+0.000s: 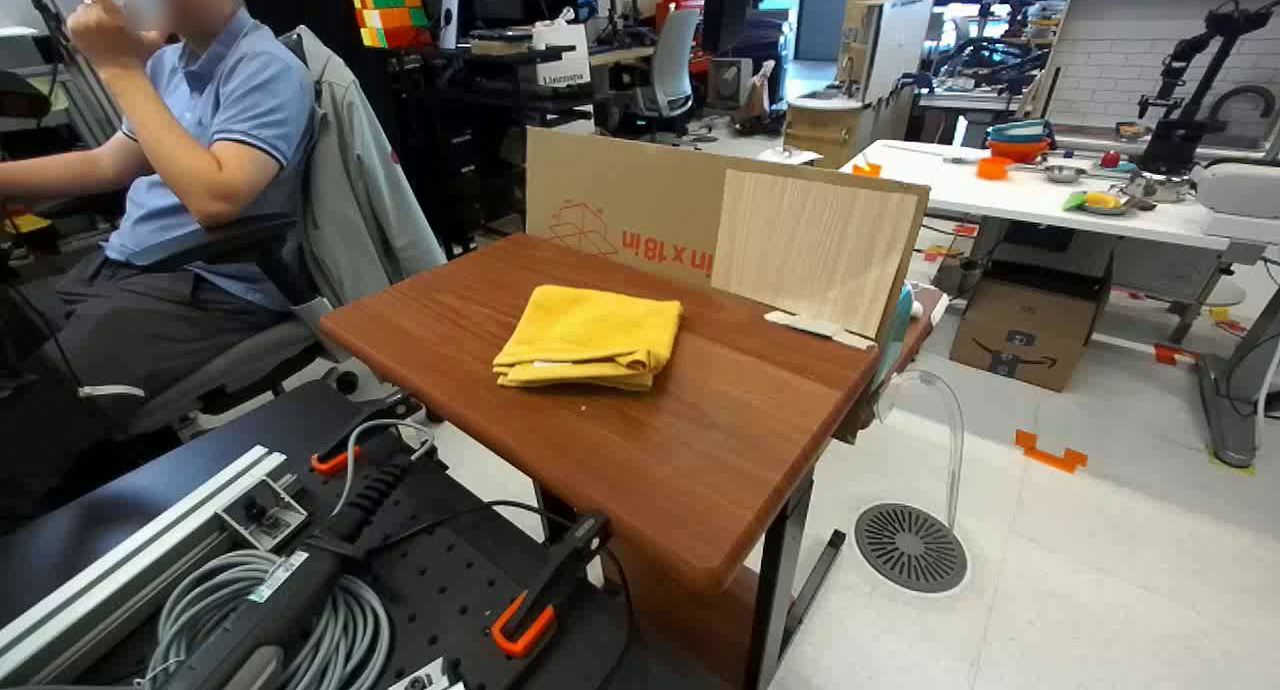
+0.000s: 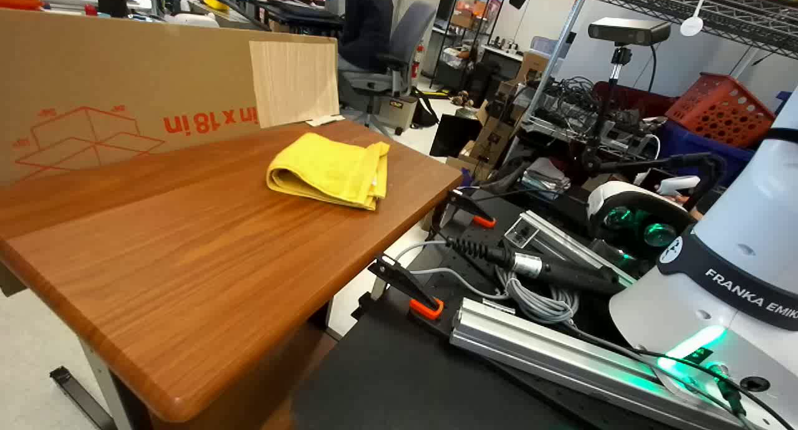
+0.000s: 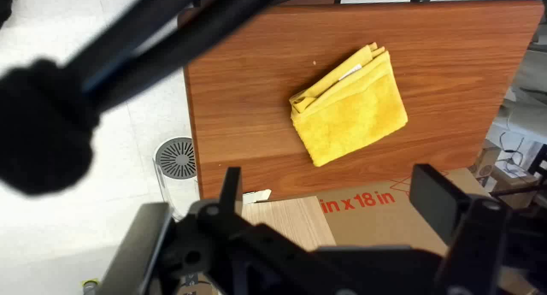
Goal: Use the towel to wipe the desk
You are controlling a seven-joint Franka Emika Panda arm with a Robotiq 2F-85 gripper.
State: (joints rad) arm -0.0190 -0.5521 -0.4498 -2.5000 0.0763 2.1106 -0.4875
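Fingers (image 3: 438, 205), two of them, gape wide apart! One folded yellow towel (image 3: 352, 115) lies on one brown surface (image 3: 243, 94), one cardboard panel (image 1: 630, 195) along its edge, two orange-tipped clamps (image 2: 408, 285) nearby.

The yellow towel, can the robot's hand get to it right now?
Probably yes. The hand is open, and the towel lies on the desk with nothing on top. The cardboard stands along the edge, not over the towel. How far the hand must travel, I can't tell.
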